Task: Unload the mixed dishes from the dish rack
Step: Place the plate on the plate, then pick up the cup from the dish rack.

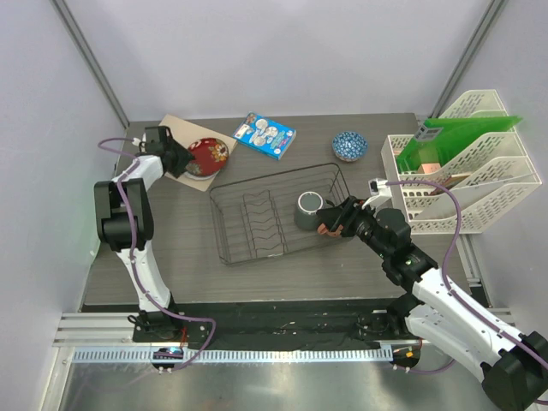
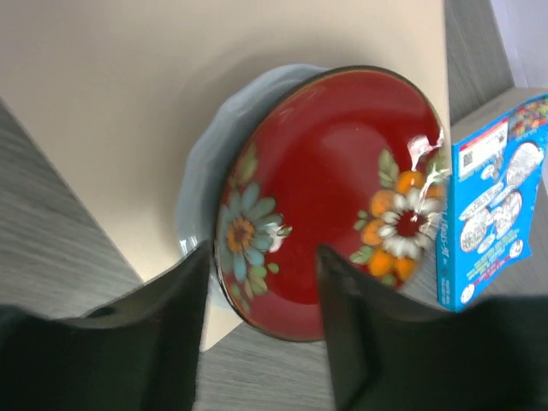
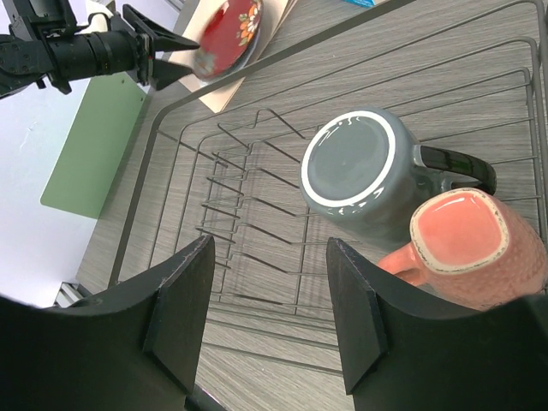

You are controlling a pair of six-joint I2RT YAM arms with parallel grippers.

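Observation:
The red patterned plate (image 2: pixel 334 197) rests on a pale plate on a beige board (image 1: pixel 175 130) at the back left. My left gripper (image 2: pixel 261 295) is open, its fingers standing apart either side of the plate's near rim without gripping it. The black wire dish rack (image 1: pixel 257 218) sits mid-table. In its right end stand the dark grey mug (image 3: pixel 360 167), bottom up, and the pinkish-brown mug (image 3: pixel 475 248) beside it. My right gripper (image 3: pixel 270 304) hovers open over the rack close to the mugs, with nothing between its fingers. The blue-and-white bowl (image 1: pixel 349 145) stands on the table behind the rack.
A blue illustrated packet (image 1: pixel 265 135) lies behind the rack, close to the red plate. A white slotted organiser (image 1: pixel 467 175) with green sheets fills the right side. Wall panels close in the back and both sides.

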